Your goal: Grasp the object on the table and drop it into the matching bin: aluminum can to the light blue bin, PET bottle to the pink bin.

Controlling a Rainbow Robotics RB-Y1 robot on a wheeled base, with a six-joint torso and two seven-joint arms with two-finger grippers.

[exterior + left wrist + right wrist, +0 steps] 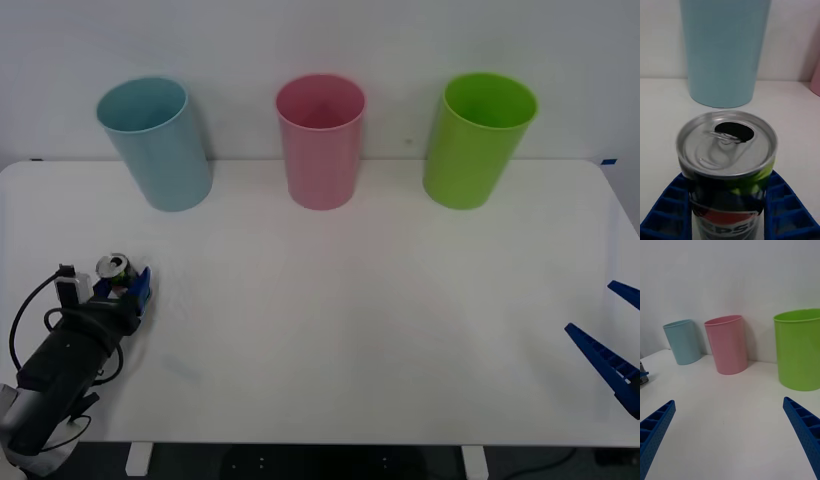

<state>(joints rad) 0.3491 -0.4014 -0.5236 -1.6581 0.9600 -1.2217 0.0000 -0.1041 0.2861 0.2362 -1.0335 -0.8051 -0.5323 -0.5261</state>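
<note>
Grasp step: left gripper [128,290] clamps the aluminum can [728,165] (upright); next, carry to light blue bin [155,142].

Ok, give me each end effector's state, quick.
Left end effector: shut on the aluminum can, upright on the table.
Right end effector: open, holding nothing.

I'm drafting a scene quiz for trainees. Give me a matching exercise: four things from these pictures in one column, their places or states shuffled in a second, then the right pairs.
1. aluminum can
2. light blue bin
3. pink bin
4. right gripper

A. middle of the bin row
B. open, at the table's right edge
C. between the left gripper's fingers
D. left end of the bin row

Pairs: 1-C, 2-D, 3-A, 4-B
</note>
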